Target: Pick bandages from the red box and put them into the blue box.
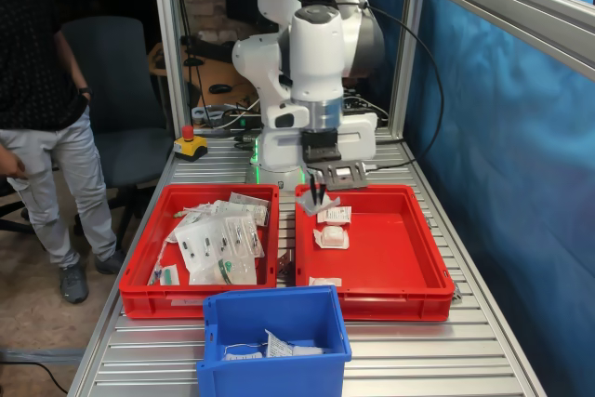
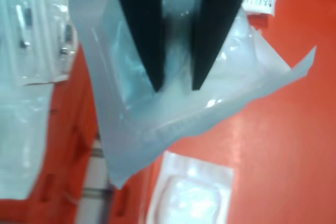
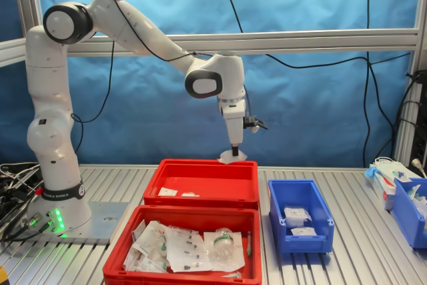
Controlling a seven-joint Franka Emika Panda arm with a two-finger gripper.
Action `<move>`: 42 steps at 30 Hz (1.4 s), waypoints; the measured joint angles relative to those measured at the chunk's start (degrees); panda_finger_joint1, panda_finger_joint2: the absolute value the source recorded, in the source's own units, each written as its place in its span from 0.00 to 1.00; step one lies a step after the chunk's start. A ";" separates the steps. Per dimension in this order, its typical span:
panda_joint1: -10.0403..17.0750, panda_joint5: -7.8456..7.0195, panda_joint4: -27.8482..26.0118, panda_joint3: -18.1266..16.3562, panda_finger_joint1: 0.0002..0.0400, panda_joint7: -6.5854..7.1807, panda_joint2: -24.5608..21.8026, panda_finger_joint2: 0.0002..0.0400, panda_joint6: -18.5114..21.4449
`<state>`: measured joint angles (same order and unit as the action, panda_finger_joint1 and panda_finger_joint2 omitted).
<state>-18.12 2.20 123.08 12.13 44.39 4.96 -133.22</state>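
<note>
Tool (image 2: 176,85) clamped on bandage (image 2: 210,103), clear above red box (image 3: 200,181) rim

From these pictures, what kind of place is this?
Probably a robotics lab: the arm stands on an aluminium-profile table with blue curtain walls, an emergency stop button sits behind the red box, and office chairs are nearby.

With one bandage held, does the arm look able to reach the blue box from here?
Probably yes. The end effector holds a bandage lifted above the red box, clear of its walls. The blue box stands open-topped beside it, and nothing visible blocks the path.
</note>
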 joint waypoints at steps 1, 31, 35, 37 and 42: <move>0.00 0.00 -0.39 0.48 0.11 0.00 -0.03 0.11 0.26; 0.04 2.40 -19.05 11.47 0.11 0.00 14.86 0.11 2.19; 0.04 3.38 -21.67 11.48 0.11 0.00 17.68 0.11 2.22; 0.04 4.01 -24.12 11.49 0.11 0.00 20.27 0.11 2.26; 0.04 4.54 -27.07 11.50 0.11 0.00 23.34 0.11 2.29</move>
<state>-18.07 6.74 96.01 23.64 44.39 28.30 -130.93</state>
